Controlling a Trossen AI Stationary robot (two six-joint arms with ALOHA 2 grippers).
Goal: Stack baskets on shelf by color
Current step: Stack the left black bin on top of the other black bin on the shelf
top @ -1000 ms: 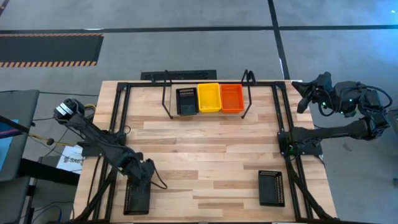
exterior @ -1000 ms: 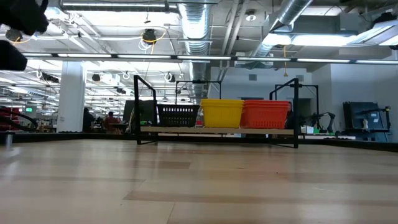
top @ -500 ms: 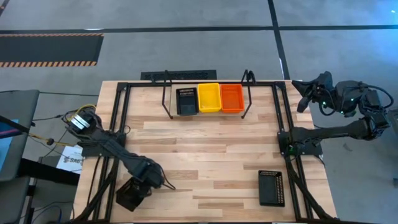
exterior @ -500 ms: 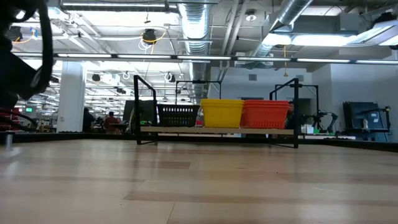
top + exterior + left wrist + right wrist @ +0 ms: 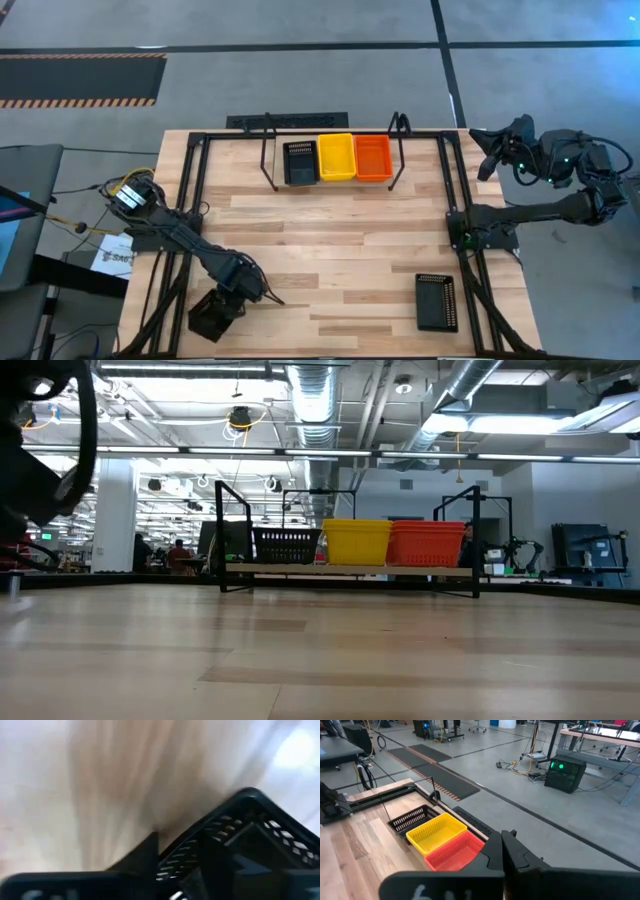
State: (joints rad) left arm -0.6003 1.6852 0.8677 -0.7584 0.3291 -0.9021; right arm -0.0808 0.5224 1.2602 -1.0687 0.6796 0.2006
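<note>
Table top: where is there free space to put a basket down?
The wide bare wood between the shelf and the two near black baskets, left and right, is free. Crowded: the shelf and the left gripper's corner.

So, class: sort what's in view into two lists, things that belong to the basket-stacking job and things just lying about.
Job:
shelf
black stack, yellow stack, red stack on the shelf
black basket loose on the table
tilted basket at the left gripper

Lying about:
paper beside the table
striped floor mat
</note>
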